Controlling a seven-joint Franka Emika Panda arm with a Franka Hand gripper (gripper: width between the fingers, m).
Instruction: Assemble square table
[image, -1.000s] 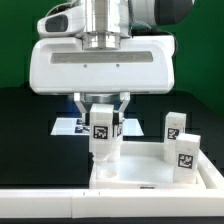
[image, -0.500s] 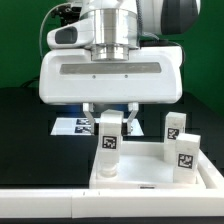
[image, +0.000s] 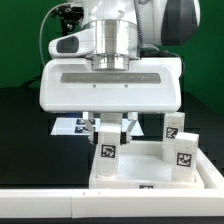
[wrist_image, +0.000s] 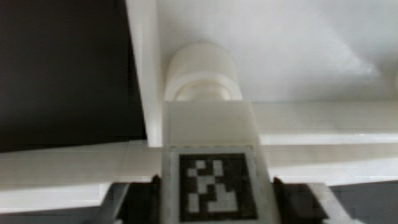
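Note:
The white square table top (image: 150, 172) with its raised rim lies on the black table in front. My gripper (image: 107, 130) is shut on a white leg (image: 106, 153) with a black-and-white tag, holding it upright at the top's corner on the exterior view's left. In the wrist view the leg (wrist_image: 214, 120) runs from between my fingers down to the corner of the top (wrist_image: 302, 60). A second leg (image: 186, 155) stands upright on the top at the exterior view's right. A third leg (image: 173, 127) stands behind it.
The marker board (image: 70, 127) lies flat on the black table behind the top. A white ledge (image: 40, 205) runs along the front. Green backdrop behind.
The gripper has moved toward the exterior view's right and lowered, bringing the held leg down over the table top's corner. The other legs have not moved.

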